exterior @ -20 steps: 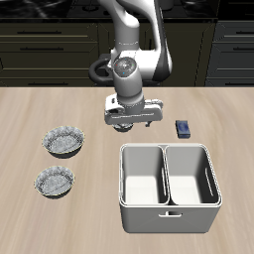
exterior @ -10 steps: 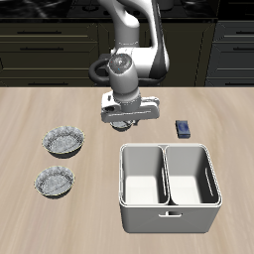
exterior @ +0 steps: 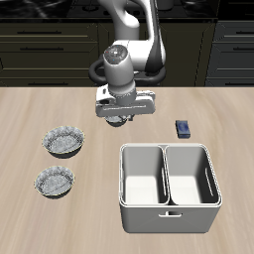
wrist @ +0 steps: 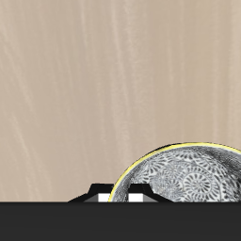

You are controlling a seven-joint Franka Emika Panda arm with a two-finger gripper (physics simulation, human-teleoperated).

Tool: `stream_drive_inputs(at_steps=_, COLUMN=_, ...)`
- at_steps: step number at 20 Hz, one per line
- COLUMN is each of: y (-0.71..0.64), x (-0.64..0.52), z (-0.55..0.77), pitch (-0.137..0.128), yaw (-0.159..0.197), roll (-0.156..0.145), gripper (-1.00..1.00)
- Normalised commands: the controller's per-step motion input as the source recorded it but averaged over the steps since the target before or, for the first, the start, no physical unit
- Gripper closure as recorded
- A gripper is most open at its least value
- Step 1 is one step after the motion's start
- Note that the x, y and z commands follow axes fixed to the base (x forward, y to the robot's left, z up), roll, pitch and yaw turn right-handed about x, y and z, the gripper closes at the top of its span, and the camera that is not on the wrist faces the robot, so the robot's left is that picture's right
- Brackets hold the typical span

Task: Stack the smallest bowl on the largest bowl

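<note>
The smallest bowl (exterior: 120, 121), tiny and yellow-rimmed, hangs under my gripper (exterior: 120, 115) just above the table's middle, toward the back. The gripper is shut on its rim. In the wrist view the bowl's patterned grey inside (wrist: 188, 174) shows right by the gripper (wrist: 120, 195), whose fingers are mostly hidden. The largest bowl (exterior: 64, 141), deep with dark fluted sides, stands on the table well to the side of the gripper and nearer the front edge.
A shallower, paler grey bowl (exterior: 55, 182) sits in front of the largest bowl. A white two-compartment caddy (exterior: 169, 149) stands in front of the gripper. A small dark blue block (exterior: 184, 128) lies behind the caddy.
The gripper has risen a little and shifted toward the largest bowl's side, carrying the smallest bowl with it. The other bowls and the caddy have not moved.
</note>
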Motion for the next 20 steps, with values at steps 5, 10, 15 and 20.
stream_drive_inputs(at_steps=5, y=-0.13, x=0.02, z=0.34, pitch=-0.051, yaw=0.005, roll=-0.013, gripper=1.0)
stream_drive_inputs(at_steps=10, y=-0.13, x=0.08, z=0.29, pitch=-0.037, yaw=0.006, roll=-0.028, gripper=1.0)
stream_drive_inputs(at_steps=15, y=-0.17, x=0.07, z=0.26, pitch=-0.041, yaw=0.003, roll=-0.036, gripper=1.0)
stream_drive_inputs(at_steps=20, y=-0.13, x=0.09, z=0.2, pitch=-0.022, yaw=0.017, roll=-0.027, gripper=1.0)
